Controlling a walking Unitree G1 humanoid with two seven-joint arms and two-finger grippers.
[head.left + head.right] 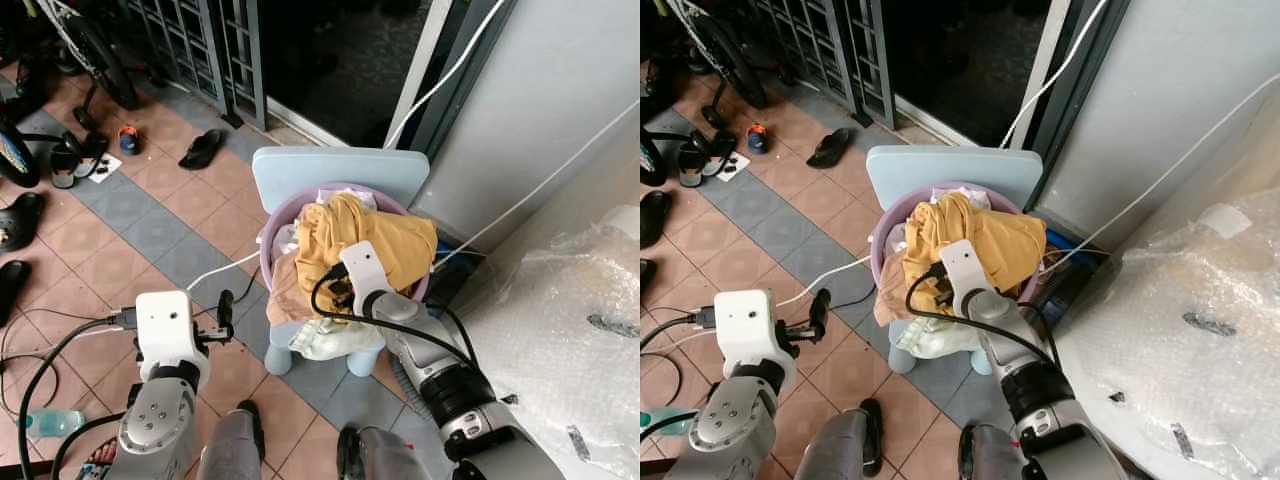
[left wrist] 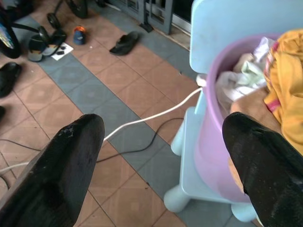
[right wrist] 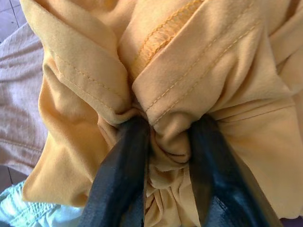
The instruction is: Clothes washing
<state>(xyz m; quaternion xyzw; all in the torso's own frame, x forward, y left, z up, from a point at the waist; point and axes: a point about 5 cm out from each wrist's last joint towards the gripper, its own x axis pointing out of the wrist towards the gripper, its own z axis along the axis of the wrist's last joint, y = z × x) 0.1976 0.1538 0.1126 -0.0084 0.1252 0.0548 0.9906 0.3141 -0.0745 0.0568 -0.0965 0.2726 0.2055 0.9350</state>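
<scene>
Atop a pale blue child's chair (image 1: 340, 172), in front of the dark doorway near the middle, a lilac plastic basin (image 1: 268, 262) is set, heaped with laundry.

Item 1: mustard-yellow garment (image 1: 375, 238), soft knit with overlocked seams and stitched hems, crumpled on top of the pile and spilling toward the near rim. A bunched fold of it is pinched between the two black fingers (image 3: 124, 165) of the right gripper (image 3: 168, 142), which are clenched on the cloth; gathered creases radiate from the grip.

Item 2: beige-pink cloth (image 3: 21, 118), lying under the yellow garment at the left side of the basin.

Item 3: pale green and white pieces (image 2: 236, 80), tucked at the far left inside the rim; another pale piece (image 1: 325, 340) hangs over the near edge onto the chair seat.

Left gripper (image 2: 163, 156): held left of the basin over the tiled floor (image 1: 130, 215), fingers spread wide, nothing between them.

Surroundings: a white cable (image 2: 147, 120) is run across the tiles to the chair; a black sandal (image 1: 200, 149) and other footwear are scattered at the far left; bubble wrap (image 1: 560, 320) is spread at the right.
</scene>
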